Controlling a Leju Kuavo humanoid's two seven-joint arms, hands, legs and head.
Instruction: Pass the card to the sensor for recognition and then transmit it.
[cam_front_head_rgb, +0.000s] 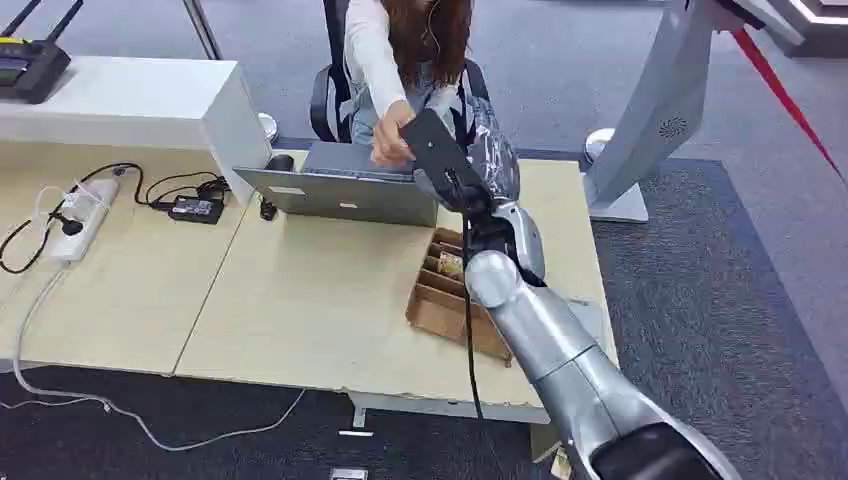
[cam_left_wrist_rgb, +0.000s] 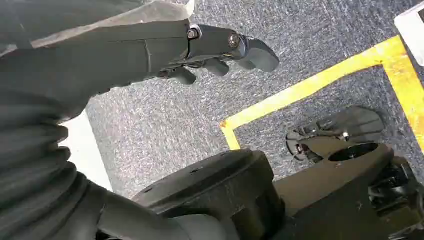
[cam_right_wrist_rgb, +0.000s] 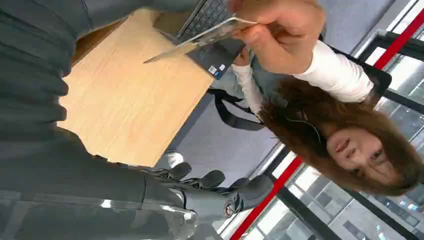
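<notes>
A: Reaching the right hand (cam_front_head_rgb: 447, 165) into the upper middle of the frame, above the laptop (cam_front_head_rgb: 340, 192). Holding the fingers (cam_right_wrist_rgb: 210, 178) spread, gripping nothing.

B: Seeing the card (cam_right_wrist_rgb: 200, 39) pinched in the person's hand (cam_right_wrist_rgb: 280, 35), apart from the robot's fingers. Judging the handover as good as done.

A: Advising a slow, straight pull back, then. Holding the fingers wide, clearing the laptop lid and the wooden box (cam_front_head_rgb: 450, 295) on the bench (cam_front_head_rgb: 300, 310), avoiding the white sleeve.

B: Hanging the left hand (cam_left_wrist_rgb: 220, 55) over the carpet, loosely spread, carrying nothing.

A: Not managing to tell which thing is serving as the sensor. Failing to read the card's face, tilted nearly edge-on.

B: Struggling in the head view to separate robot fingers from the person's hand, both crowding together. Finding the box's contents too small to tell.
</notes>
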